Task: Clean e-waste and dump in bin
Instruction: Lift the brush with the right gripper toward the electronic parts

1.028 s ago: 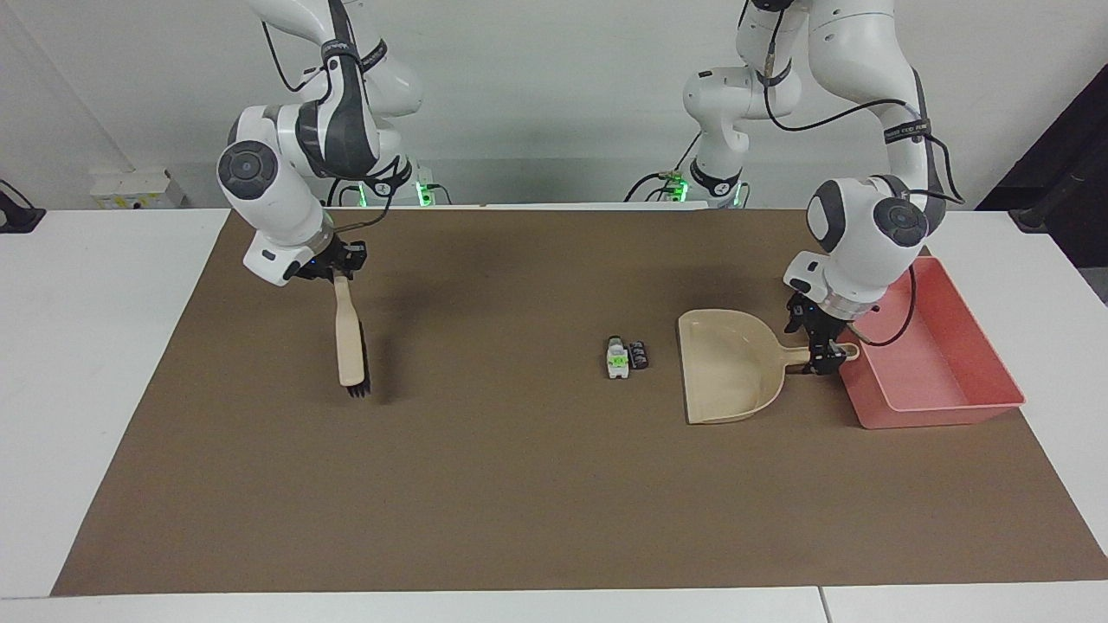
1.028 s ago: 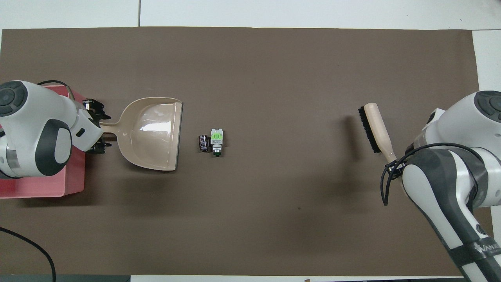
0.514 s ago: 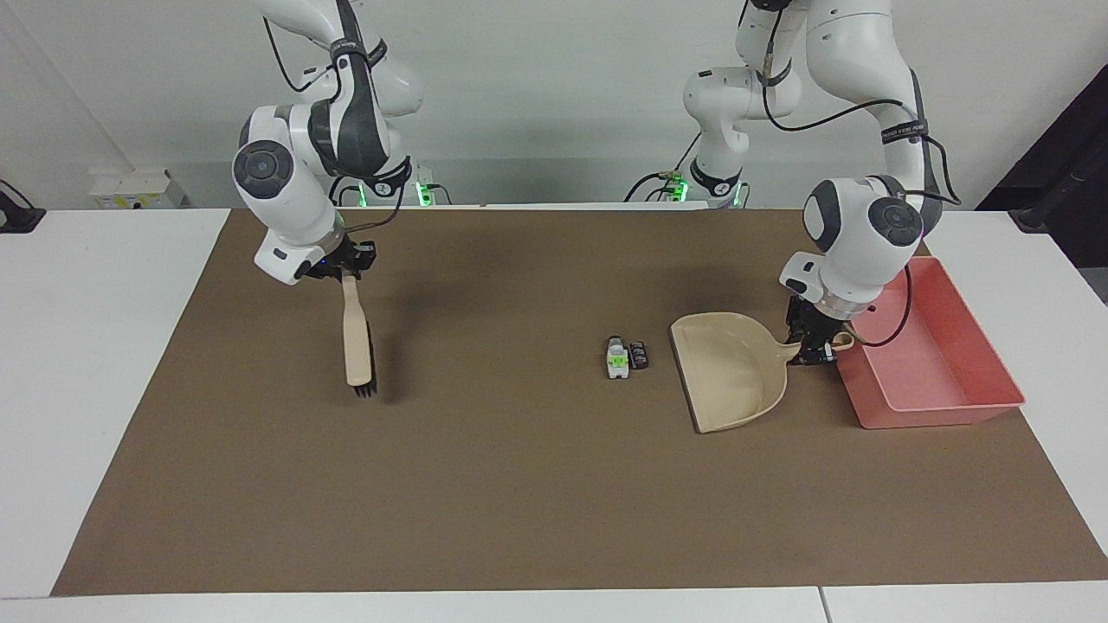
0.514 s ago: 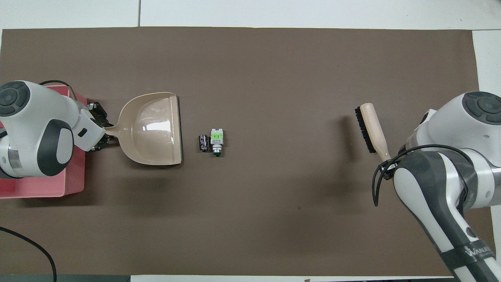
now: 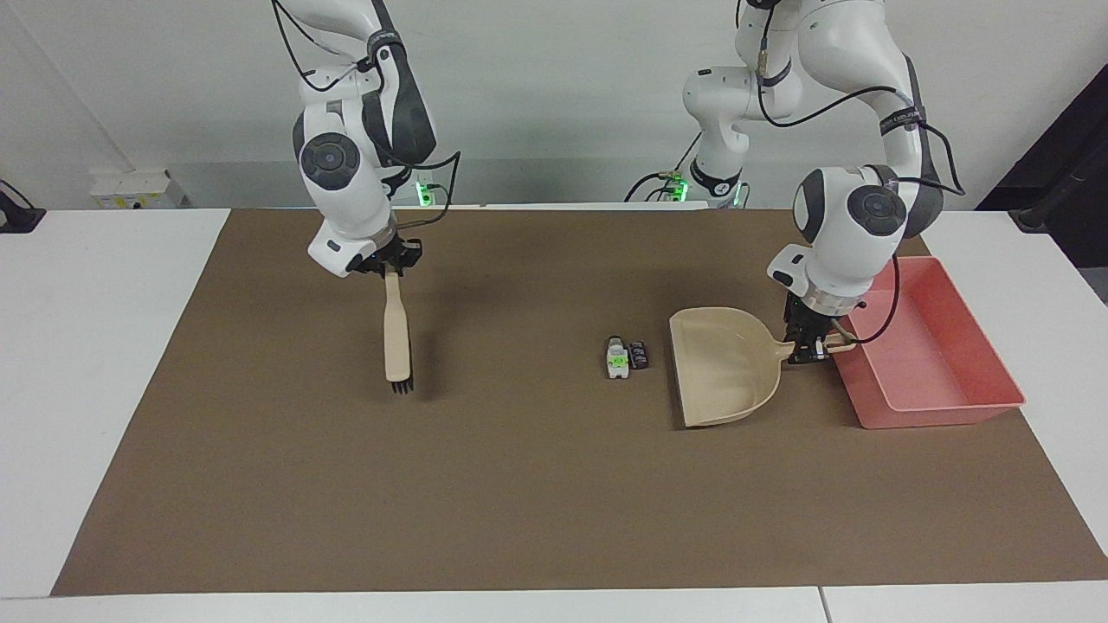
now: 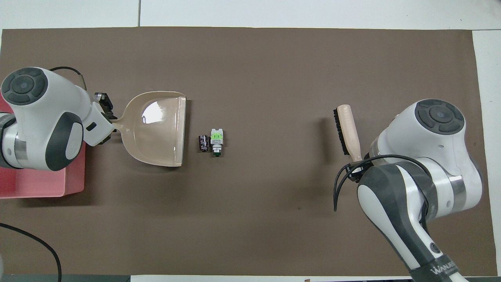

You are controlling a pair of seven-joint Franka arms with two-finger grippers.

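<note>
Brown mat (image 5: pixel 519 484), "WANUE" arm strap (image 6: pixel 438 270), e-waste (image 5: pixel 625 356) beside dustpan (image 5: pixel 723 368)

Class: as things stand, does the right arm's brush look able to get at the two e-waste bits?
Probably yes. The right gripper holds the brush above bare mat, nothing lies between it and the white block and black chip, and the dustpan waits beside them.

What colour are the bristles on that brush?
Black, on the brush with a beige handle; clearest in the overhead view.
</note>
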